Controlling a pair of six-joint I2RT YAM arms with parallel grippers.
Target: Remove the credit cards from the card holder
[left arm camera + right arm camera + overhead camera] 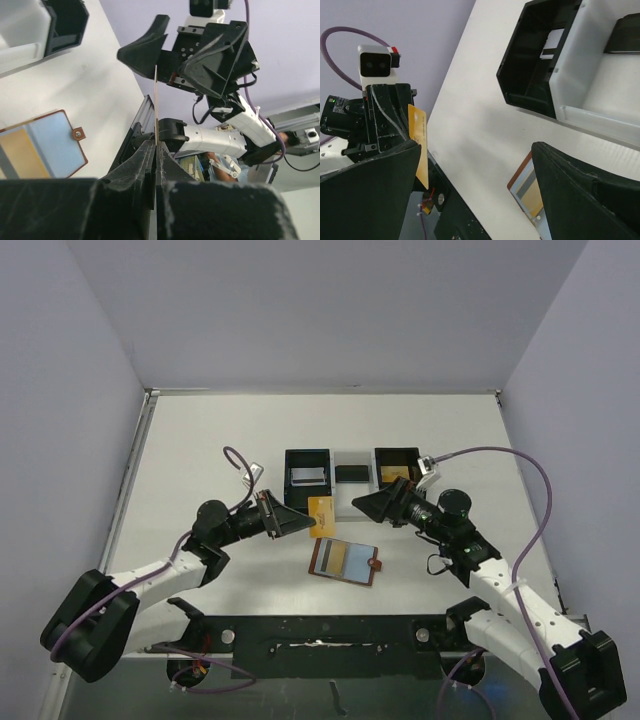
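Observation:
The brown card holder (pixel 346 562) lies open on the table, blue-grey pockets up, with a yellow card (pixel 333 558) still in one pocket. It also shows in the left wrist view (pixel 45 142) and the right wrist view (pixel 529 184). My left gripper (pixel 303 524) is shut on an orange-yellow credit card (pixel 320 512), held upright above the table just behind the holder. The card is edge-on in the left wrist view (pixel 156 102) and seen steeply from the side in the right wrist view (pixel 419 142). My right gripper (pixel 366 507) is open and empty, facing the card from the right, a short gap away.
A black-and-white three-compartment tray (pixel 351 492) stands behind the grippers. Its left part holds a white card (pixel 307 476), its middle part a black item (pixel 351 474), its right part a yellow card (pixel 395 473). Walls close the table's left, right and back sides.

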